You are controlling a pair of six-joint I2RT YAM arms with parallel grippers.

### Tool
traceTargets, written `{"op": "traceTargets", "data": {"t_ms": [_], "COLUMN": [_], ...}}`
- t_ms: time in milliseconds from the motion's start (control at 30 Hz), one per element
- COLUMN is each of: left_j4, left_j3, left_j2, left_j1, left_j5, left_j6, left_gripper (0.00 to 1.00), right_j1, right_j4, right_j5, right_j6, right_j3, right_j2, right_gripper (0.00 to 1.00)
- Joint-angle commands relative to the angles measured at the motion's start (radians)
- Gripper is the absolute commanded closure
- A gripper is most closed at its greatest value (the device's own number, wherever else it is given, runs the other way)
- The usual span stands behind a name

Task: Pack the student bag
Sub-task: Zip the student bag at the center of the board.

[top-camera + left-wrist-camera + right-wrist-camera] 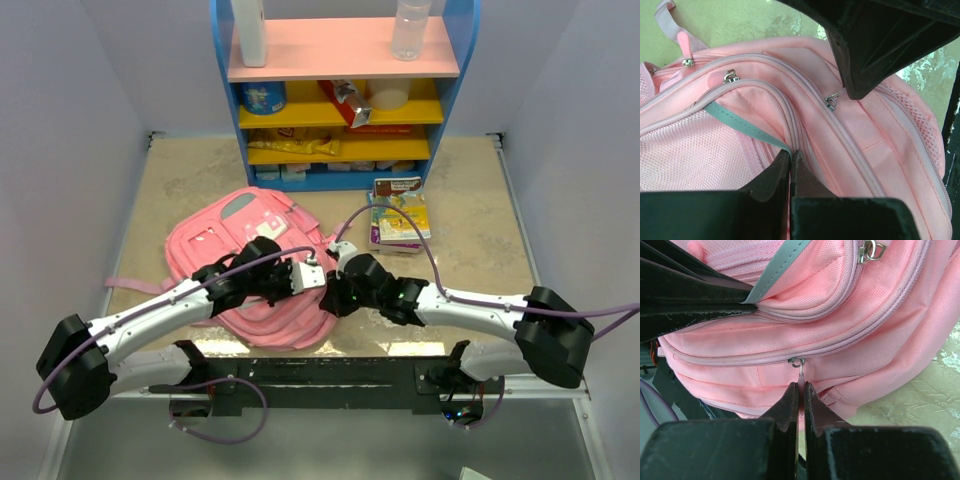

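The student bag (225, 250), a soft pink backpack, lies flat on the table left of centre, and both arms meet at its near right edge. My left gripper (791, 153) is shut, pinching the end of the bag's grey-green strip (740, 117) beside a zip seam. In the right wrist view its black fingers (700, 295) reach in from the left to that strip (782, 265). My right gripper (801, 386) is shut on the thin pull tab of a zip slider (799, 361) on the bag's side. From above, the left gripper (322, 280) and right gripper (336, 296) almost touch.
A blue, yellow and pink shelf (340, 60) holding bottles, a tin and boxes stands at the back. A stack of books (400, 215) lies right of the bag. A pink strap (130, 285) trails off to the left. White walls close in both sides.
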Motion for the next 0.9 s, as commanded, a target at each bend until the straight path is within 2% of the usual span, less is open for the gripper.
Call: {"op": "traceTargets", "data": {"t_ms": [0,200,367,633,867], "left_j4": [-0.161,-0.362,-0.480,-0.572,-0.656], "left_j3": [0.024,0.057,0.085,0.117,0.154], "left_j2": [-0.029,-0.072,-0.075,-0.071,-0.040], "left_j1": [-0.024,-0.024,-0.024,-0.024,-0.029], "left_j5": [0.120,0.258,0.298,0.370,0.427], "left_j6": [0.088,0.264,0.359,0.454,0.530], "left_gripper": [1.00,1.00,1.00,1.00,1.00], "right_j1": [-0.017,-0.073,-0.129,-0.203,-0.211], "right_j4": [-0.075,-0.091,-0.094,-0.049,-0.060], "right_j5": [0.113,0.124,0.112,0.054,0.020], "right_j6": [-0.040,-0.107,-0.170,-0.280,-0.372], "right_j3": [0.056,0.109,0.141,0.269,0.472], "right_j2": [-0.027,0.041,0.058,0.152,0.350], "right_gripper": [1.00,1.00,1.00,1.00,1.00]}}
